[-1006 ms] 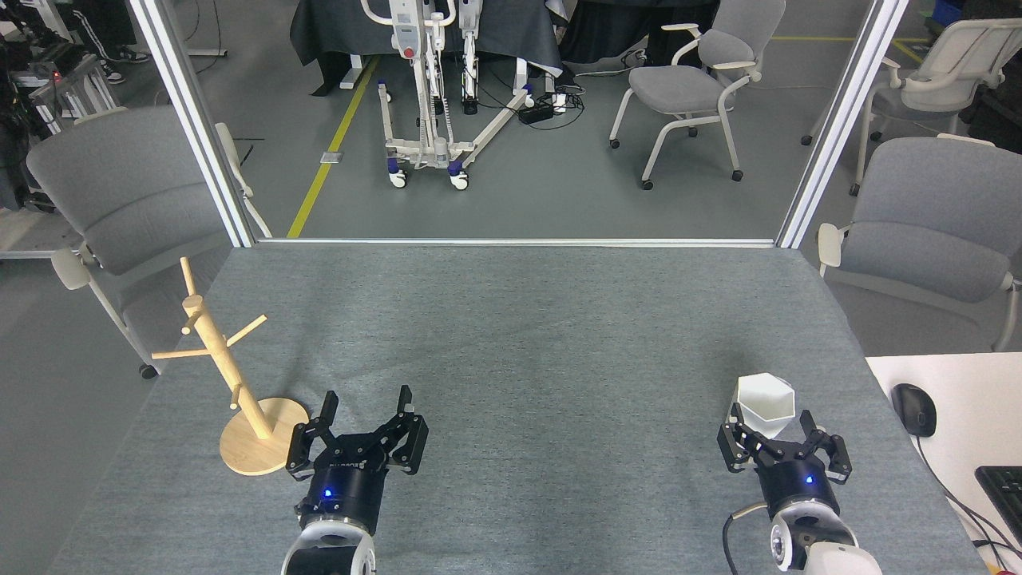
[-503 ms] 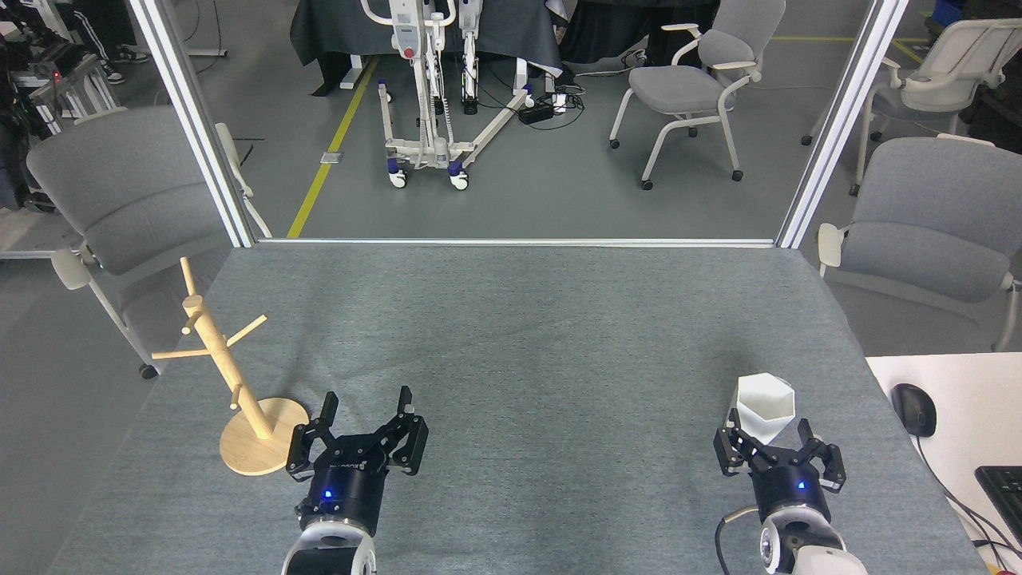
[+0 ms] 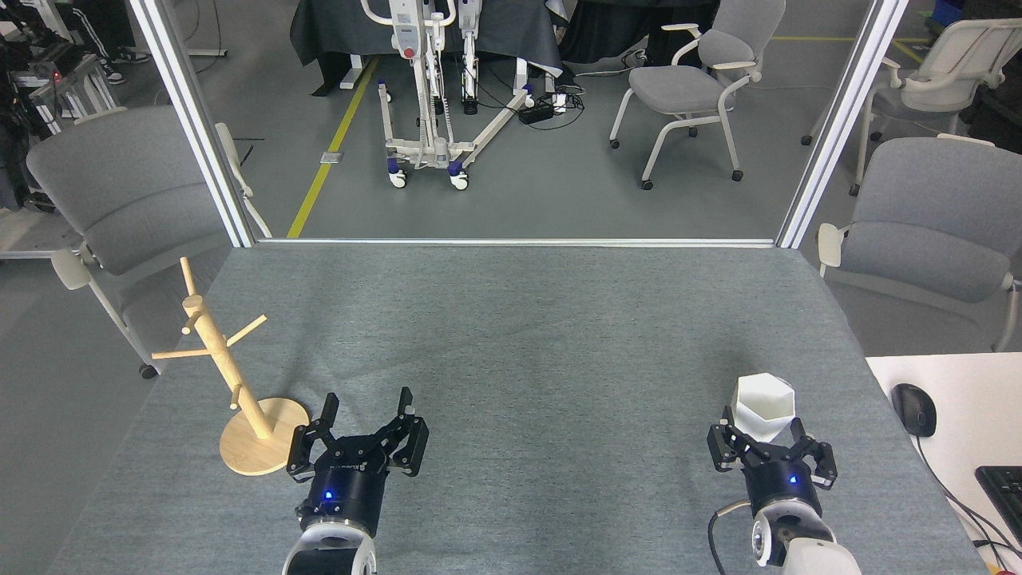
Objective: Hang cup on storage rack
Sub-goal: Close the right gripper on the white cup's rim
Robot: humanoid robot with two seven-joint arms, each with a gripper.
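A grey upholstered chair (image 3: 120, 200) stands off the desk's far left corner, beside a pale metal frame post (image 3: 196, 128). On the grey, felt-like cloth of the desk (image 3: 527, 335), the storage rack (image 3: 231, 383) stands near the left edge: a light wooden pole with slim angled pegs, rising from a flat round wooden base. Just right of that base, the left hand (image 3: 366, 414) hovers well above the cloth, its black fingers spread wide and holding nothing. The middle of the desk lies bare between the two arms, so nothing stands between the rack and the cup. Beyond the far edge, on the grey floor, are a white wheeled lift frame (image 3: 427, 96), a yellow floor line (image 3: 331, 144) and another grey chair (image 3: 703, 72). Near the right edge of the desk sits the cup (image 3: 764, 406), matte white and faceted, its hexagonal rim facing up. The right hand (image 3: 769, 439) is at the cup's near side, black fingers parted to either side of its lower body; whether they touch it cannot be told. Farther right, a white side desk (image 3: 958, 447) carries a black mouse (image 3: 914, 409) and the corner of a black keyboard (image 3: 1004, 491), with a grey chair (image 3: 934, 224) behind.
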